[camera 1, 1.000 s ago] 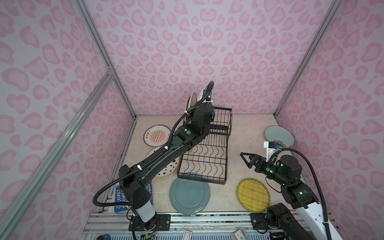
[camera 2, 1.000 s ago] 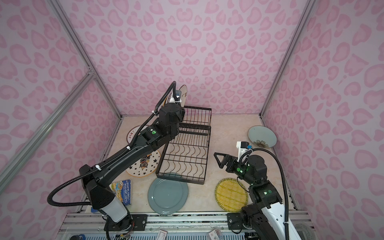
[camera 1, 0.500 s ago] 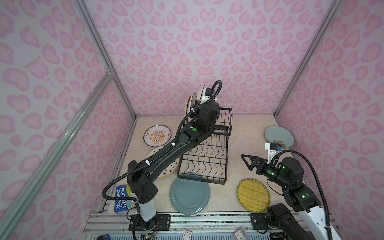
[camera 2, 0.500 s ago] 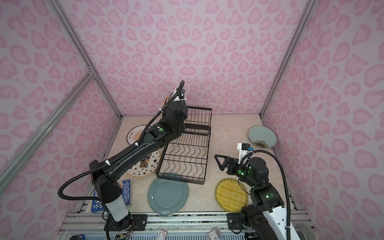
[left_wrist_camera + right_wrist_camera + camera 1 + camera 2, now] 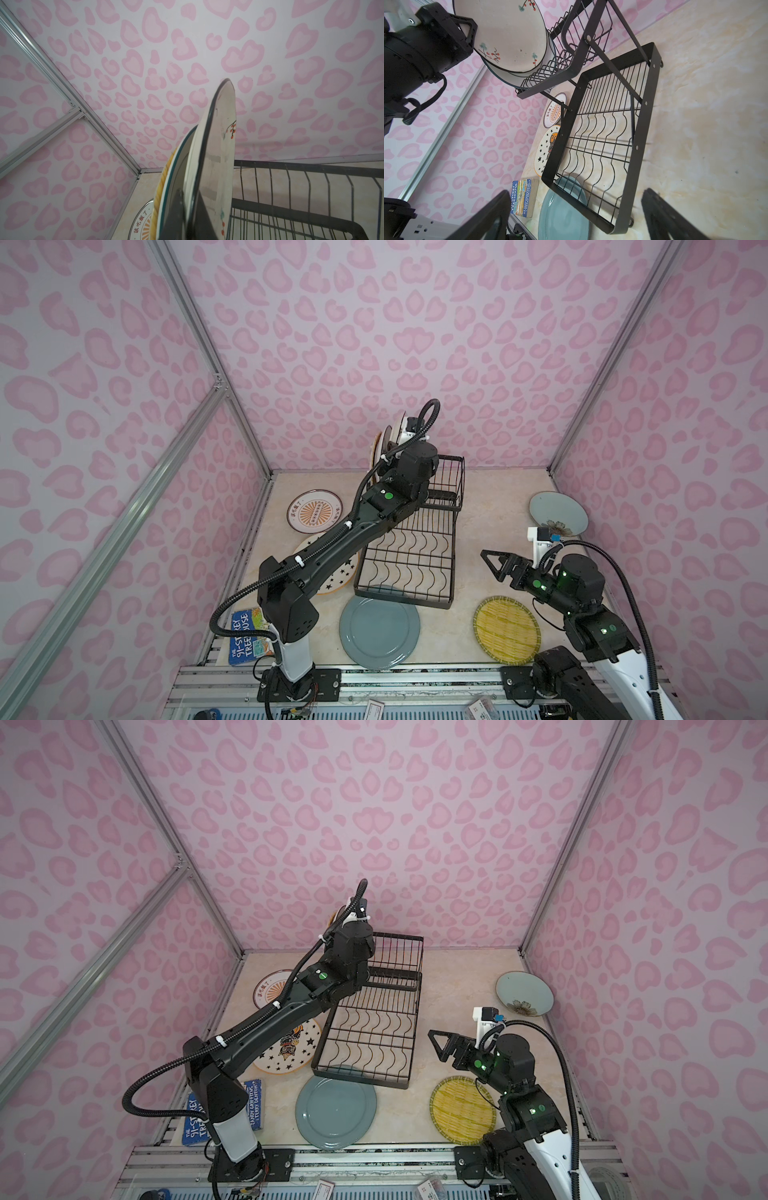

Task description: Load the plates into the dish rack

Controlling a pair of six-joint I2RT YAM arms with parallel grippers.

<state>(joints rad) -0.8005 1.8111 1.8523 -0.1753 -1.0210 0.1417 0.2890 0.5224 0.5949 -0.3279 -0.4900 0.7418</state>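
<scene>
Dish rack overlaps teal plate; left fingers pinch sprig plate.

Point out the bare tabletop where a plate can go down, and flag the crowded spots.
Widest bare table: between the dish rack and the pale blue plate, back to the wall. A narrower gap separates the teal-grey plate from the yellow plate. Crowded: left of the rack, with sunburst plate, star plate and book.

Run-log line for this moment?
left gripper: shut on sprig plate | plate: upright at dish rack upper tier | right gripper: open, empty
</scene>
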